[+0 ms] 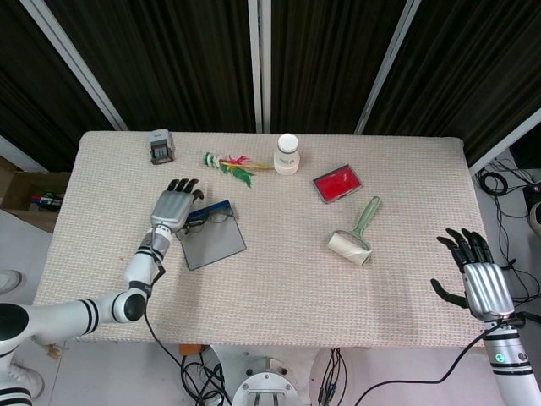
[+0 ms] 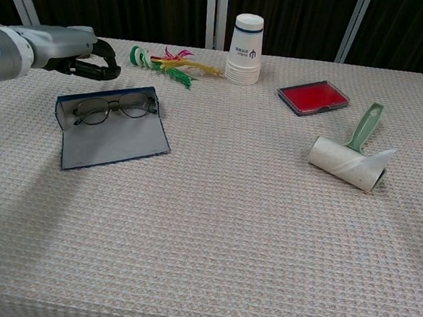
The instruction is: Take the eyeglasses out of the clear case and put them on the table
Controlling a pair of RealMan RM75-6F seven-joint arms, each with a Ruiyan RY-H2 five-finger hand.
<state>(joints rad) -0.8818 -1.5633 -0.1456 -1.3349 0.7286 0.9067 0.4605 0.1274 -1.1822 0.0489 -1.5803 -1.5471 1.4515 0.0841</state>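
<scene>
The case (image 1: 213, 244) (image 2: 113, 142) lies open and flat on the table's left half, a grey panel with a dark blue rim. The thin-framed eyeglasses (image 1: 210, 216) (image 2: 115, 109) rest inside along its far edge. My left hand (image 1: 172, 208) (image 2: 70, 47) hovers just beyond the case's far left corner, its fingers loosely curved and holding nothing; I see no contact with the case or glasses. My right hand (image 1: 479, 281) hangs past the table's near right corner with its fingers spread and empty, seen only in the head view.
A feathered shuttlecock (image 1: 230, 163) (image 2: 170, 60) and a stack of paper cups (image 1: 287, 155) (image 2: 245, 50) stand behind the case. A red flat box (image 1: 337, 183) (image 2: 313, 96) and a lint roller (image 1: 354, 234) (image 2: 350, 159) lie to the right. A small grey stamp (image 1: 160, 146) sits far left.
</scene>
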